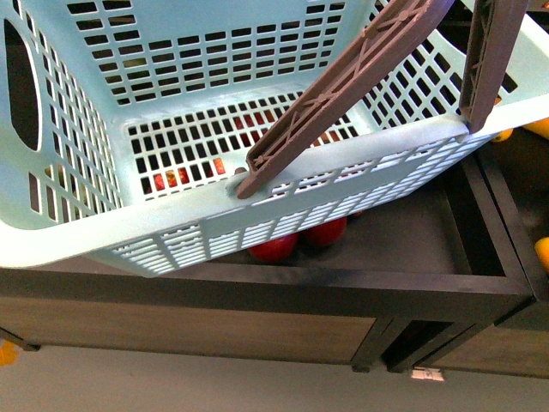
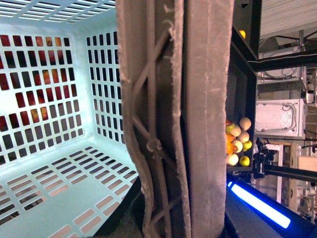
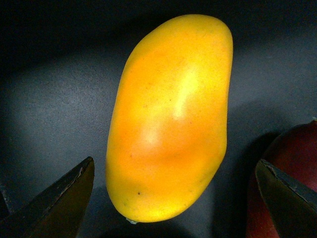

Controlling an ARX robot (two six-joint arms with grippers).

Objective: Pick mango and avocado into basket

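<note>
We hold our right end effector (image 3: 174,159) released, fingers (image 3: 59,203) straddling the mango (image 3: 168,114) that lies on a dark surface (image 3: 49,99) beside a red fruit (image 3: 294,148), poised to close, while the tilted basket (image 1: 77,232) waits empty.

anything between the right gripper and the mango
Yes. Right wrist view: the open right gripper straddles the mango, bare dark surface in the left gap, a red fruit's edge in the right.

Basket (image 1: 129,227) hides most of 2 red fruits (image 1: 274,249) beneath it.
</note>
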